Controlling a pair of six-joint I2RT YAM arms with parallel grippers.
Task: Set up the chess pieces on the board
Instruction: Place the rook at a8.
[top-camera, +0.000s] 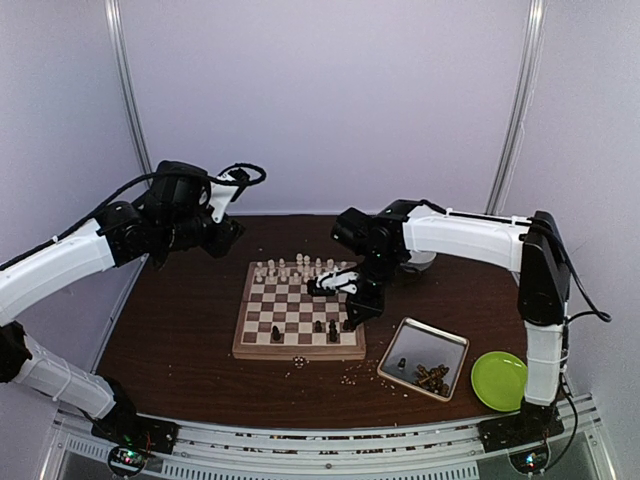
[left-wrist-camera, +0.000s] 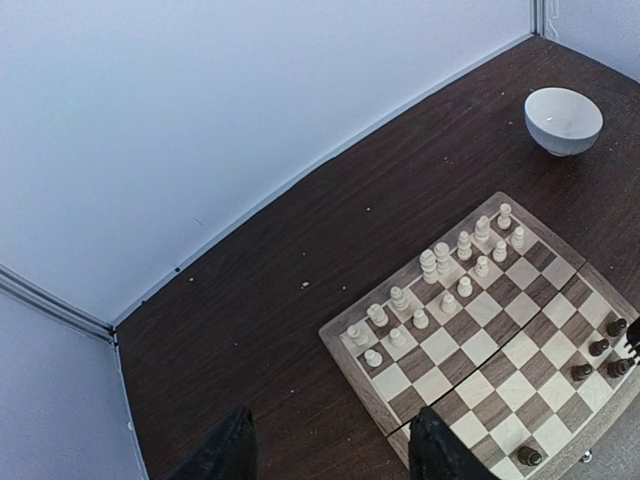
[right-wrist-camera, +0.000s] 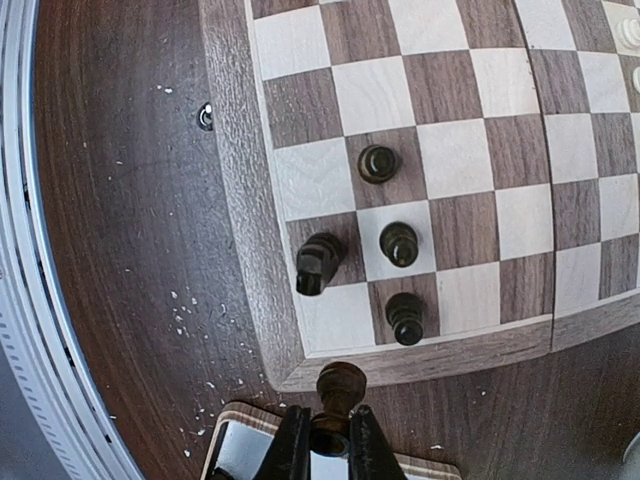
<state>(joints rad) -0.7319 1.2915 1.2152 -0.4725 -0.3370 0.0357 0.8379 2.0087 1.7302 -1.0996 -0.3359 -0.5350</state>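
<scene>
The board (top-camera: 298, 352) lies mid-table, with cream chess pieces (top-camera: 300, 268) filling its two far rows. Five dark pieces (top-camera: 318, 326) stand near its front edge. My right gripper (top-camera: 352, 318) hangs over the board's front right corner, shut on a dark round-headed piece (right-wrist-camera: 340, 385). In the right wrist view that piece sits just off the board's rim (right-wrist-camera: 250, 250), near a dark piece in the back row (right-wrist-camera: 318, 263) and three pawns (right-wrist-camera: 399, 243). My left gripper (left-wrist-camera: 335, 455) is open and holds nothing, raised above the table's far left beside the board (left-wrist-camera: 365, 390).
A shiny metal tray (top-camera: 452, 344) with several dark pieces (top-camera: 432, 377) lies right of the board. A green plate (top-camera: 499, 380) sits at the front right. A white bowl (left-wrist-camera: 563, 120) stands at the back. Pale crumbs (top-camera: 350, 375) dot the table by the board's front.
</scene>
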